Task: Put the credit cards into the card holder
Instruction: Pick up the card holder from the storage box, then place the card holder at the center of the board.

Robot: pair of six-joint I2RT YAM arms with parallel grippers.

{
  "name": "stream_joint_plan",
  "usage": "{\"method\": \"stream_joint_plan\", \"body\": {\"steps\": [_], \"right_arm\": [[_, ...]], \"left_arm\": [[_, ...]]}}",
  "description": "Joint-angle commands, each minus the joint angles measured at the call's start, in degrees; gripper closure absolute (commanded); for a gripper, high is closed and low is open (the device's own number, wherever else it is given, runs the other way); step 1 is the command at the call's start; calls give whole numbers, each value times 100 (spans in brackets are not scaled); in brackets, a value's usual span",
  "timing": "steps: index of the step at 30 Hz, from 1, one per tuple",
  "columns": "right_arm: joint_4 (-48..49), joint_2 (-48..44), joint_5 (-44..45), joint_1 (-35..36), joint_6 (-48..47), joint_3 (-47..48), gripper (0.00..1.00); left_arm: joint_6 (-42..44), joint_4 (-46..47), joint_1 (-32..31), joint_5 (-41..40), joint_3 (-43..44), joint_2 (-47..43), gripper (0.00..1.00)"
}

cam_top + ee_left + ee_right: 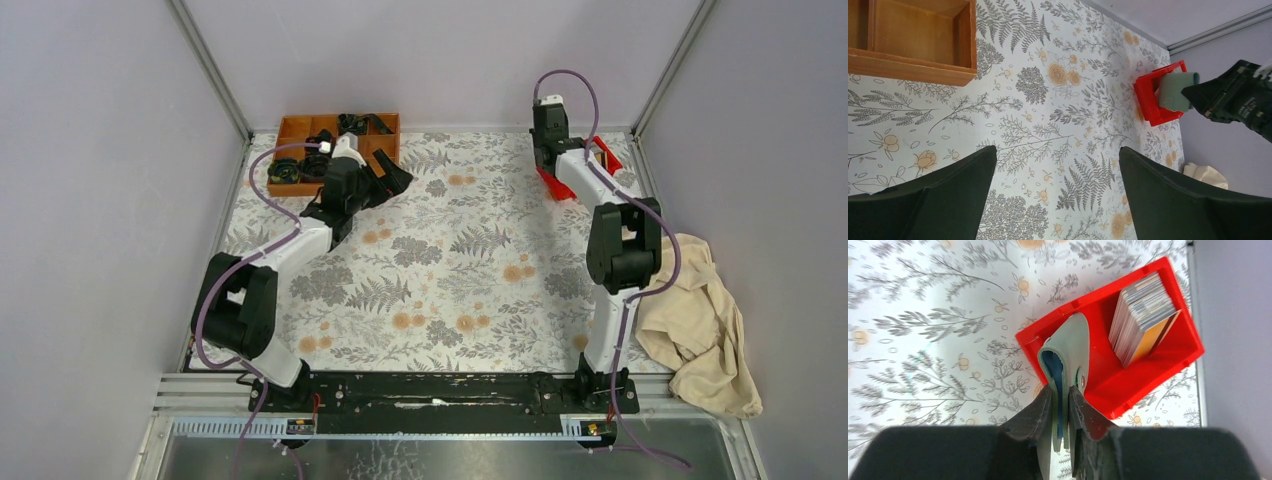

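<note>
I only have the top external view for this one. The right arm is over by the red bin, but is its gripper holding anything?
Observer: Yes. The right wrist view shows the right gripper shut on the green card holder, at the edge of the red bin.
Operator: Any cards in that bin?
Observer: A stack of credit cards stands on edge inside it.
Operator: And the left gripper?
Observer: The left gripper is open, with nothing between its fingers.

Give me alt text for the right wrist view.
The right gripper pinches a folded sage-green card holder by one end, its other end over a red bin. A stack of cards stands on edge inside the bin, which sits on a floral tablecloth.
</note>
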Motion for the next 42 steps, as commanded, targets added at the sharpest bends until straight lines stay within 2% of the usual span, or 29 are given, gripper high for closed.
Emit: {"method": "stream_joint_plan", "body": {"steps": [1, 7, 13, 23, 30, 39, 40, 42], "right_arm": [[29, -853, 342, 261, -156, -126, 100], [31, -1434, 343, 751, -191, -666, 100], [347, -2106, 319, 1596, -313, -1742, 100], [987, -2779, 341, 3429, -574, -3140, 100], [1869, -2675, 768, 4793, -1182, -3730, 100], [2586, -2408, 876, 6083, -1731, -4127, 100], [2567, -2332, 890, 6183, -1713, -4159, 99], [2442, -2181, 867, 6355, -1566, -4182, 90]], "left_arm": [[-58, 311, -39, -62, -6, -322, 0], [-9, 89, -32, -218, -101, -664, 0], [-125, -242, 103, -314, -472, -1043, 0], [-679, -800, 757, 516, -979, -1231, 0], [-870, -901, 1092, 1170, -1273, -1321, 0], [-963, -1075, 1294, 1601, -1478, -1449, 0], [-990, -1064, 1304, 1627, -1508, -1464, 0], [-1035, -1040, 1305, 1688, -1548, -1473, 0]]}}
